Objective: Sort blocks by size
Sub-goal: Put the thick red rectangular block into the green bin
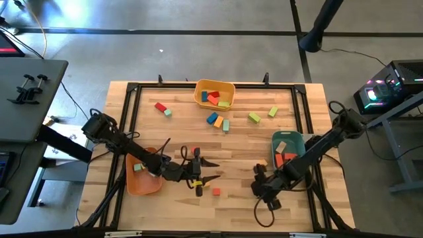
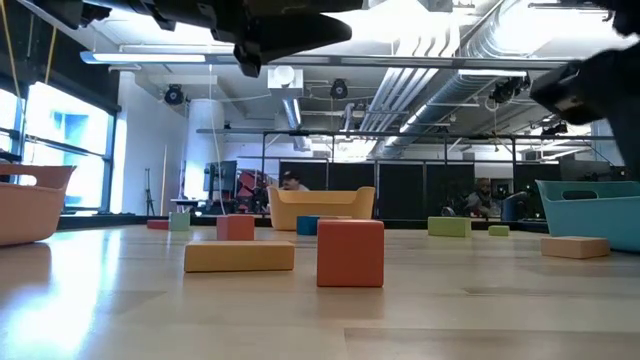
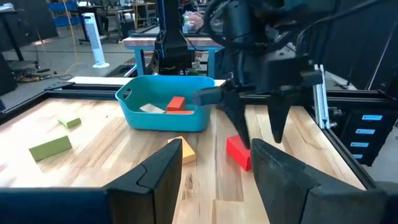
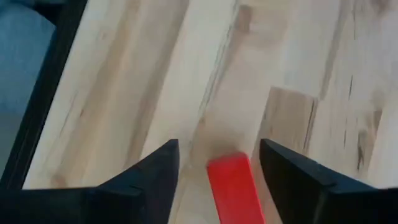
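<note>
My right gripper (image 4: 217, 148) points steeply down near the table's front right, open, with one finger on each side of a flat red block (image 4: 233, 186). A gap shows on both sides of that block, which lies on the wood (image 3: 238, 152). My left gripper (image 3: 214, 180) hovers level over the front middle (image 1: 210, 170), open with nothing between its fingers, pointing toward the right arm. A yellow long block (image 1: 199, 192) and a red cube (image 1: 216, 192) lie on the table just nearer than it. A tan block (image 3: 183, 149) lies ahead of it.
An orange bin (image 1: 142, 175) stands under the left arm and a teal bin (image 1: 289, 149) holding tan and red blocks beside the right arm. A yellow bin (image 1: 215, 92) with several blocks stands at the far edge. Loose blocks (image 1: 218, 121) lie before it. A black frame (image 1: 132, 99) rims the table.
</note>
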Available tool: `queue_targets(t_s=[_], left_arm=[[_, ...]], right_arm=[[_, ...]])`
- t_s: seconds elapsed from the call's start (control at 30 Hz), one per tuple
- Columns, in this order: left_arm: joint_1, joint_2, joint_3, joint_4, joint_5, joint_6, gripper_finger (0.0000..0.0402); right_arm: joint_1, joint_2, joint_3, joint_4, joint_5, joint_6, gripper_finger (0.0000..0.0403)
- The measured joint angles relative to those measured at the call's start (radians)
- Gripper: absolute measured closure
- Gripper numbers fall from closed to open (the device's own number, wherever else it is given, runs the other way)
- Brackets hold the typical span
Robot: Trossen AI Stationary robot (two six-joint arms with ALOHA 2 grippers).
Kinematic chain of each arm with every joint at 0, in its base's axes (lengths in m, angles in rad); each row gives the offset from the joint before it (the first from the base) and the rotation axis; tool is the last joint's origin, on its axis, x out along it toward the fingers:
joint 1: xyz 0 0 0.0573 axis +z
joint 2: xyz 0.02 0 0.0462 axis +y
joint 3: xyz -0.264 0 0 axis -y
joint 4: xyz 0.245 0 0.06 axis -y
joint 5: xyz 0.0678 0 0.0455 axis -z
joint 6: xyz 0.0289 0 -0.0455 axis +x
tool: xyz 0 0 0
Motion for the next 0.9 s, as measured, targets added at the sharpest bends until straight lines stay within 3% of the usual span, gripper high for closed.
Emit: queue_targets(t_s=[0.17, 0.5, 0.63, 0.9], left_arm=[[0.002, 0.000, 0.000, -0.001, 0.001, -0.014, 0.0227], [0.002, 0.000, 0.000, -0.009, 0.002, -0.019, 0.0227], [0.002, 0.000, 0.000, -0.009, 0.002, -0.020, 0.0227], [0.002, 0.000, 0.000, -0.009, 0.002, -0.020, 0.0227]], right_arm=[[0.017, 0.000, -0.038, -0.008, -0.011, -0.010, 0.0146], [0.031, 0.000, -0.107, -0.007, 0.048, -0.079, 0.0144], [0.031, 0.000, -0.134, 0.011, 0.038, -0.080, 0.0172], [0.031, 0.000, -0.143, 0.071, 0.040, -0.052, 0.0278]])
